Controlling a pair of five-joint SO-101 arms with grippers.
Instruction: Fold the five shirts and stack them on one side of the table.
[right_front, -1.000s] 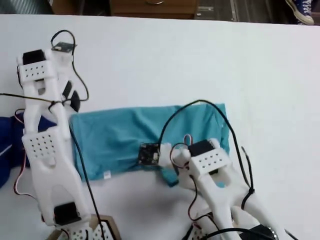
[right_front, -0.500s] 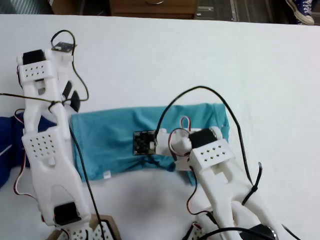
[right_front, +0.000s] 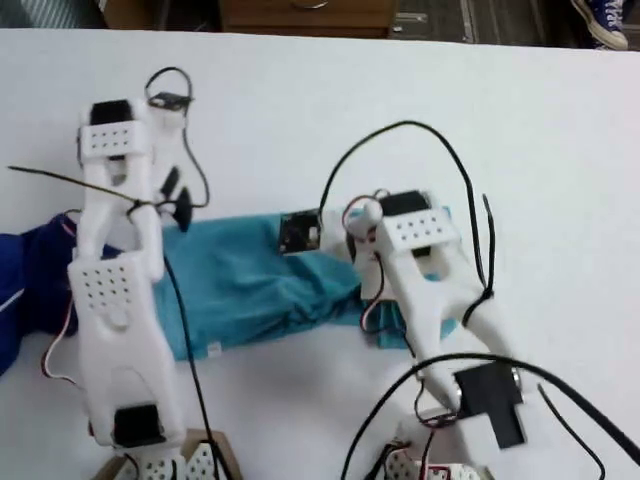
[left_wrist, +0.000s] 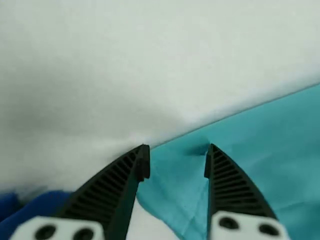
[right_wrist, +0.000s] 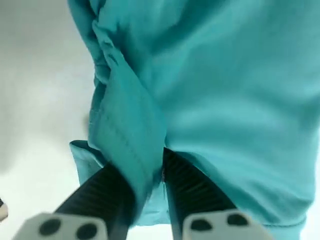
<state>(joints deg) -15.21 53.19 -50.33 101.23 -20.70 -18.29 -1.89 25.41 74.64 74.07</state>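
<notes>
A teal shirt lies across the middle of the white table, bunched where its near edge is pulled up. My right gripper is over the shirt's far edge; in the right wrist view this gripper is shut on a lifted fold of the teal shirt. My left gripper hangs at the shirt's far left corner. Seen from the left wrist, it is open, one finger on each side of the teal shirt's corner. A dark blue shirt lies at the table's left edge.
The dark blue shirt lies to the left of the left gripper. A wooden block sits by the left arm's base. Black cables loop over the right arm. Bare table stretches far and right.
The right arm has swung toward the far side, dragging the shirt's near edge up over the shirt. The left arm has shifted right, to the shirt's far left corner.
</notes>
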